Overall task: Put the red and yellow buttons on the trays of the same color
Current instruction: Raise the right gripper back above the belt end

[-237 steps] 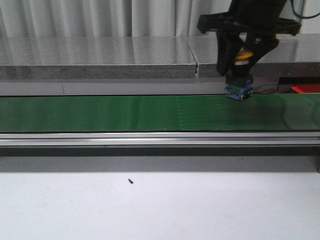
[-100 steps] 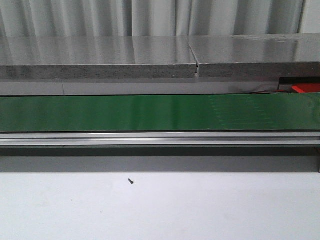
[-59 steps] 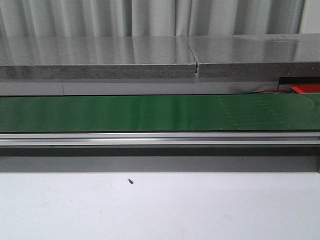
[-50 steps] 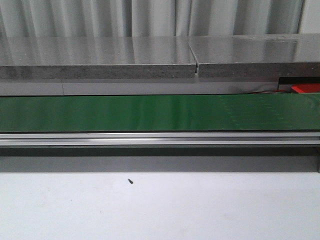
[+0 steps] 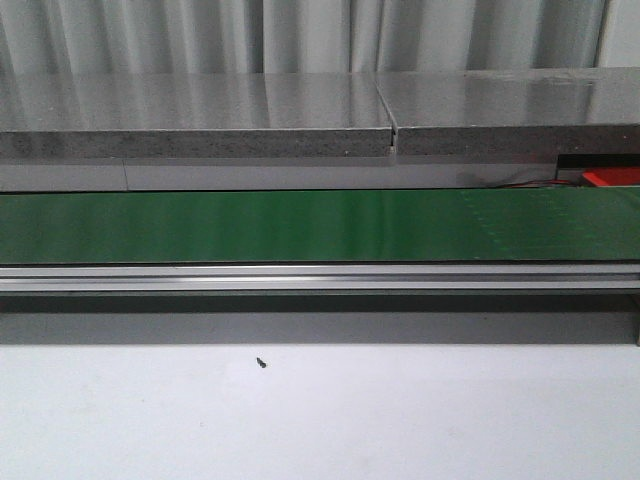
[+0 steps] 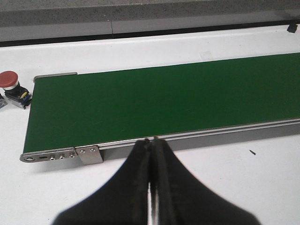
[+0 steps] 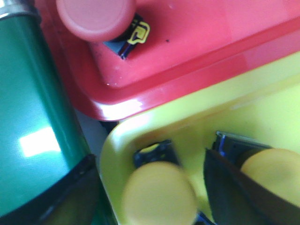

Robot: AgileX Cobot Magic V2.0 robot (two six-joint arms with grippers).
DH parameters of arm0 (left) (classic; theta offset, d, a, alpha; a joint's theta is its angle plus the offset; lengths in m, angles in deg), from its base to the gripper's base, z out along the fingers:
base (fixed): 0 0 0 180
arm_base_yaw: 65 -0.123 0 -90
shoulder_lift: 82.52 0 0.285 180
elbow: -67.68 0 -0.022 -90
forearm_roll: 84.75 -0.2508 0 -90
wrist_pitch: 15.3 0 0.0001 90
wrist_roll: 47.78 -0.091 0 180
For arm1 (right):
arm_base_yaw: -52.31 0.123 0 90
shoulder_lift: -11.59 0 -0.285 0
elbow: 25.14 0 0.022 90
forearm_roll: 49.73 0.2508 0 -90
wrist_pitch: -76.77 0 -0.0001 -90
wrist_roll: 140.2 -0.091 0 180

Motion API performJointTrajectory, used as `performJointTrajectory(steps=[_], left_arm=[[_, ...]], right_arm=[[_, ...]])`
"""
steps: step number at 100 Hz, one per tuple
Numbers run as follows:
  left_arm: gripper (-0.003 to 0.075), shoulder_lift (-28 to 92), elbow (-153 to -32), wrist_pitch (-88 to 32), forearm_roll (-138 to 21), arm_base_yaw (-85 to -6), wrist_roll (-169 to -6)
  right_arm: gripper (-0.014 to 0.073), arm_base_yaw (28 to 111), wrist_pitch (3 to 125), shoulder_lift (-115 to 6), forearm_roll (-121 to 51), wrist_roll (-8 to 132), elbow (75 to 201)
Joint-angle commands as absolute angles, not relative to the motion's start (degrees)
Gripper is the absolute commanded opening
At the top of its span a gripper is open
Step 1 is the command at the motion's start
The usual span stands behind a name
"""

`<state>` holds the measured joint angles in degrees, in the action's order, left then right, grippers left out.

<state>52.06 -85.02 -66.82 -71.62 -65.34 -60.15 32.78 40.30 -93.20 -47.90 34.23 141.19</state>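
In the right wrist view my right gripper point(image 7: 150, 187) stands open over the yellow tray point(image 7: 262, 108). A blurred yellow button point(image 7: 159, 194) sits between the fingers, with a gap on each side. A second yellow button point(image 7: 274, 173) lies in the same tray, partly behind one finger point(image 7: 229, 187). Beside it the red tray point(image 7: 197, 37) holds a red button point(image 7: 96, 18). My left gripper point(image 6: 152, 141) is shut and empty, near the belt's rail. Another red button point(image 6: 8, 79) stands on the white table by the belt's end. Neither gripper shows in the front view.
The green conveyor belt point(image 5: 300, 225) runs across the front view, with a metal rail point(image 5: 300, 277) along its near side. A grey stone ledge point(image 5: 200, 110) lies behind it. A red edge point(image 5: 612, 177) shows at far right. A small dark speck point(image 5: 261, 362) marks the white table.
2.4 s ago my right gripper held a yellow button above the belt's right part in the front view. It has since left that view. The faint pattern on the belt has drifted right.
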Motion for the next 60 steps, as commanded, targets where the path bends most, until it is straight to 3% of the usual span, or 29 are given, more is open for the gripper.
performJointTrajectory(steps=[1, 38, 48, 60], left_arm=[[-0.0019, 52.1, -86.4, -63.0, -70.6, -64.9, -60.1], [-0.0019, 52.1, -86.4, -63.0, -70.6, -64.9, -60.1], [-0.0019, 52.1, -86.4, -63.0, -70.6, -64.9, -60.1], [-0.0019, 52.1, -86.4, -63.0, -70.6, -64.9, -60.1]], right_arm=[[0.0519, 32.3, 41.7, -90.6, -48.1, 34.3, 142.5], [0.0505, 33.6, 42.0, -81.8, -51.4, 35.0, 142.5], [0.0399, 36.1, 41.6, -78.3, -52.0, 37.5, 142.5], [0.0131, 39.3, 40.6, -74.5, -52.3, 39.0, 142.5]])
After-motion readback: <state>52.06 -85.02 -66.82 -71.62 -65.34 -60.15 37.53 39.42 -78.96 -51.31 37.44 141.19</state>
